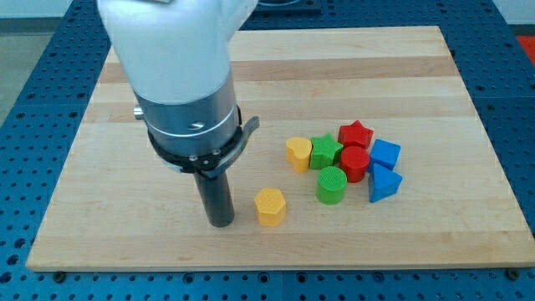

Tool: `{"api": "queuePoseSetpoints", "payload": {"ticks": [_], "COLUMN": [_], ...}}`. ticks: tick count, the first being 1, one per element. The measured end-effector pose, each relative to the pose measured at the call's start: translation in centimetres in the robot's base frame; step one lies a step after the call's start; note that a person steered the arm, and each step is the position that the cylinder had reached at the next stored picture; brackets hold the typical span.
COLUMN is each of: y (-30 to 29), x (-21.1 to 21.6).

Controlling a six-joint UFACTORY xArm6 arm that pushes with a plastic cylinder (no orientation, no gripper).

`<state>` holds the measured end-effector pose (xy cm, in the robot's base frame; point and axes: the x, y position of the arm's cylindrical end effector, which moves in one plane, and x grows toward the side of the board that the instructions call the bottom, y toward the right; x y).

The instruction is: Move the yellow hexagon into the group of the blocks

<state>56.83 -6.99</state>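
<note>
The yellow hexagon (pixel 270 206) lies on the wooden board (pixel 125 209), below and left of the group. My tip (pixel 221 221) rests on the board just left of the hexagon, a small gap apart. The group sits at the view's right: a yellow heart-like block (pixel 298 154), a green star (pixel 326 150), a red star (pixel 355 135), a red cylinder (pixel 354 164), a green cylinder (pixel 331 185), a blue block (pixel 384 155) and a blue triangle-like block (pixel 383 183). The green cylinder is the group member closest to the hexagon.
The arm's white and grey body (pixel 184 84) hangs over the board's left middle and hides the board behind it. A blue perforated table (pixel 33 84) surrounds the board. The board's bottom edge lies close below the hexagon.
</note>
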Motion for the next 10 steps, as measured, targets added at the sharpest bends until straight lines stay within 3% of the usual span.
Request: {"api": "queuePoseSetpoints", "payload": {"ticks": [7,9,10], "y": [16.2,13.4,5.6], "x": [0.0,0.0,-0.3]}}
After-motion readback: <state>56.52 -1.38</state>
